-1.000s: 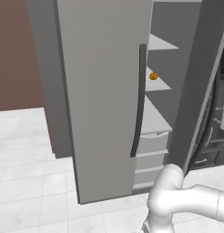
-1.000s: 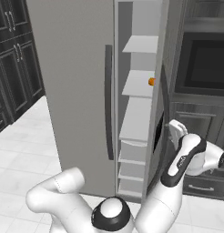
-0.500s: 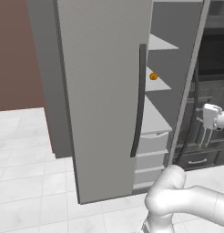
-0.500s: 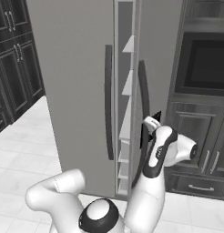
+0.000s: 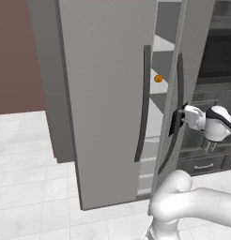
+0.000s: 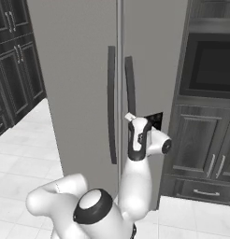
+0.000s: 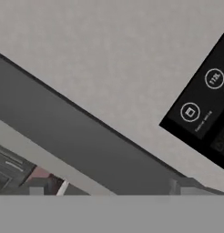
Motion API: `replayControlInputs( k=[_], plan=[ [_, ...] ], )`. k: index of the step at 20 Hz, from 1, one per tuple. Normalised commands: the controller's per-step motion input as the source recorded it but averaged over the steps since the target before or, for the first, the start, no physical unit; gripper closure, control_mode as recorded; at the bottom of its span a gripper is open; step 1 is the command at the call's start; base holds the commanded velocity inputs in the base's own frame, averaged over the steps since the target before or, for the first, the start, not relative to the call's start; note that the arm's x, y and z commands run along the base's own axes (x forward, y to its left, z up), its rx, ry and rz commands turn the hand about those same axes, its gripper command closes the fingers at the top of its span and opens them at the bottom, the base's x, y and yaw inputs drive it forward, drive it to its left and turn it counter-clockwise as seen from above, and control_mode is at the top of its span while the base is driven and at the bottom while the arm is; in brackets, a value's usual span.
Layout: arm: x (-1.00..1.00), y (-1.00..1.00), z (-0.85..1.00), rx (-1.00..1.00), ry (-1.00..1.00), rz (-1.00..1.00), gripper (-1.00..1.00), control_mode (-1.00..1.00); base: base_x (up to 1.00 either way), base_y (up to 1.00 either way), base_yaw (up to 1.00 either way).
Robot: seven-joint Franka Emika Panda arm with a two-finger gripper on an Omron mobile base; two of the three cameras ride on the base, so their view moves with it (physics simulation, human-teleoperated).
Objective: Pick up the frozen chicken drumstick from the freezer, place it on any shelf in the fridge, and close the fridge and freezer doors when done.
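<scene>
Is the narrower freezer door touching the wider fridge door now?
Apart. In the left base view the freezer door stands ajar from the fridge door, and shelves with a small orange thing show through the gap.

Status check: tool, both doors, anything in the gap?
Tool pressed against the narrower door, fingers spread apart. Wider door shut; narrower door nearly shut, slim gap showing from the left. Small orange thing on an inner shelf, behind the gap.

A home kitchen is shown: tall grey side-by-side fridge w/ long dark curved handles (image 6: 111,102); dark panelled wood cabinets (image 6: 201,140) just right of it, a black built-in oven (image 6: 211,65) above; white tiled floor (image 5: 28,187) below.
</scene>
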Motion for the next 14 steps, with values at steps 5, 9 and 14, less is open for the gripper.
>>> replayControlInputs(
  k=[5,9,14],
  plan=[
    [0.50,0.56,0.09,-0.05,-0.08,-0.10,-1.00,-1.00,0.00,0.00,0.00],
    [0.51,0.51,0.14,-0.08,-0.07,-0.12,-1.00,-1.00,0.00,0.00,0.00],
    [0.56,0.41,0.21,-0.04,-0.05,-0.13,-1.00,-1.00,0.00,0.00,0.00]
  ],
)
